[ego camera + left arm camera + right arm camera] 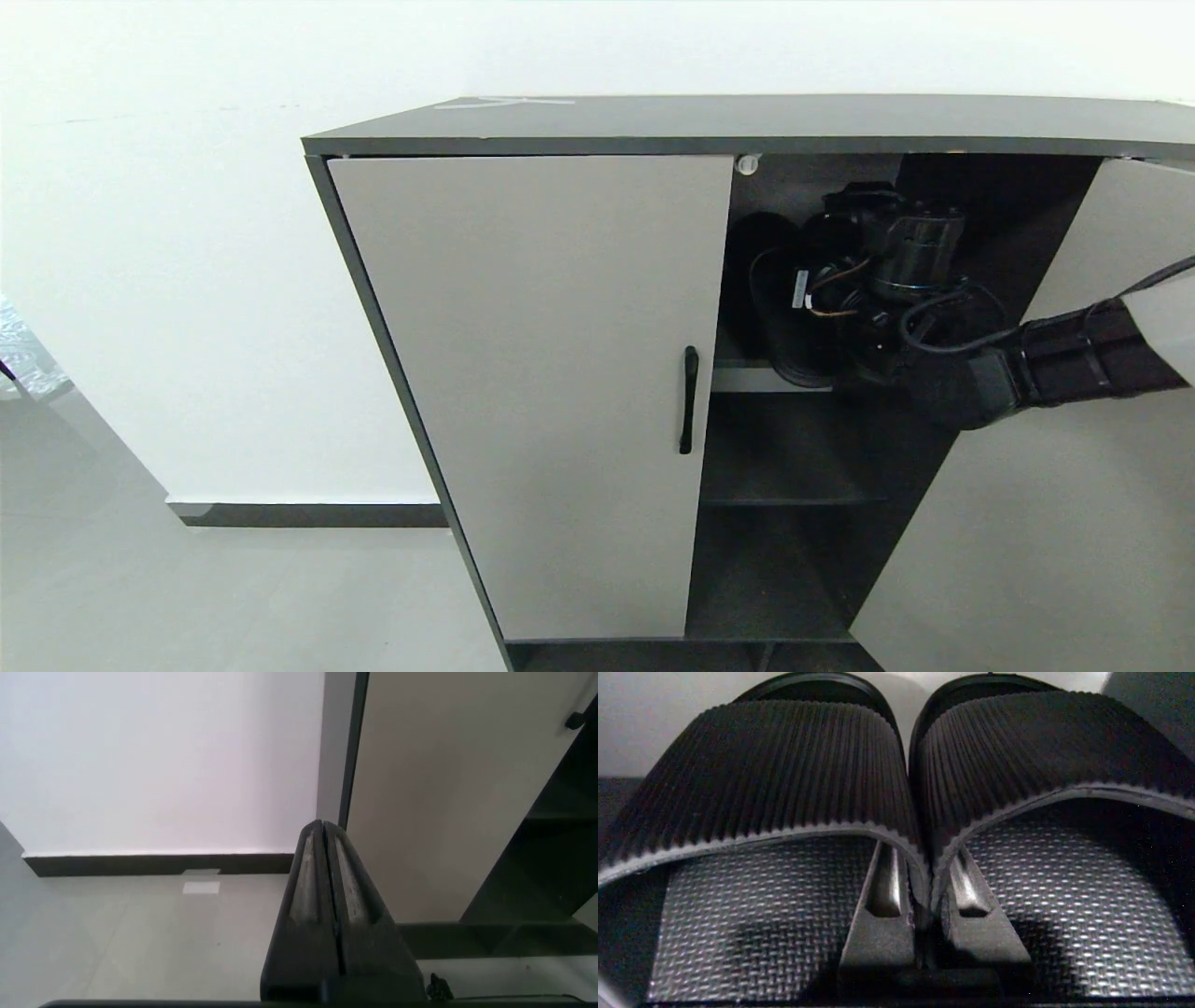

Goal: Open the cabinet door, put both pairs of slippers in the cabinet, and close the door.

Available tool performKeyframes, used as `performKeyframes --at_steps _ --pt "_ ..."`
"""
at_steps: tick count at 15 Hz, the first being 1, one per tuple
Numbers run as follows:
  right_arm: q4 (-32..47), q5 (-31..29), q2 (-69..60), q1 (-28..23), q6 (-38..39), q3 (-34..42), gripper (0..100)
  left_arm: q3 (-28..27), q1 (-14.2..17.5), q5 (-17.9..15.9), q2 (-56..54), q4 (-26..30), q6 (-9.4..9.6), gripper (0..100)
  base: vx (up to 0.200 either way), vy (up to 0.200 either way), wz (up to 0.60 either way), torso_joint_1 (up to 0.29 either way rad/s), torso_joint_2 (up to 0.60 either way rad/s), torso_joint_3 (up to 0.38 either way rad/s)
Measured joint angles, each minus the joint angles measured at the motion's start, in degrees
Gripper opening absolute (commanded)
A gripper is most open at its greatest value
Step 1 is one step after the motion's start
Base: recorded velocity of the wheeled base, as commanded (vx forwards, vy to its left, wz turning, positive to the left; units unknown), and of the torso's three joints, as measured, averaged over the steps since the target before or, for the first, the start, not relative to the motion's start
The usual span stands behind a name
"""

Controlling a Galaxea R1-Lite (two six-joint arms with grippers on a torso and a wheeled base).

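Observation:
A dark cabinet point(747, 121) stands against the wall, its left door point(532, 373) closed and its right door point(1120, 233) swung open. My right arm is inside the upper compartment. My right gripper point(920, 896) is shut on a pair of black ribbed slippers point(766, 775), pinching the inner edges of both straps together. In the head view the slippers point(789, 308) hang steeply tilted over the light shelf point(747, 378); I cannot tell whether they touch it. My left gripper point(323, 826) is shut on nothing, low down by the cabinet's left front corner.
A black handle point(689, 399) sits on the closed door's right edge. Lower shelves point(794, 499) show in the open half. White wall and dark baseboard point(308, 513) lie left of the cabinet, with open grey floor point(187, 597) in front.

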Motion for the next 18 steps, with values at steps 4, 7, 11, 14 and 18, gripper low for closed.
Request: performKeyframes --at_steps 4,7,11,14,18 --pt "2.0 0.1 3.6 -0.6 0.0 -4.6 0 0.0 0.0 0.1 0.0 0.0 -0.05 0 0.000 0.000 0.00 0.000 0.00 0.000" --pt "4.0 0.2 5.2 -0.5 0.4 -6.5 0 0.0 0.0 0.2 0.0 0.0 -0.07 0 0.000 0.000 0.00 0.000 0.00 0.000" --pt "4.2 0.2 5.7 -0.4 0.5 -6.2 100 0.0 0.0 0.3 0.0 0.0 -0.07 0 0.000 0.000 0.00 0.000 0.00 0.000" --pt "4.1 0.2 5.2 -0.2 0.6 -4.0 100 0.0 0.0 0.2 0.0 0.0 -0.07 0 0.000 0.000 0.00 0.000 0.00 0.000" --pt "2.9 0.7 0.5 1.2 1.3 3.2 100 0.0 0.0 0.3 0.0 0.0 -0.07 0 0.000 0.000 0.00 0.000 0.00 0.000"
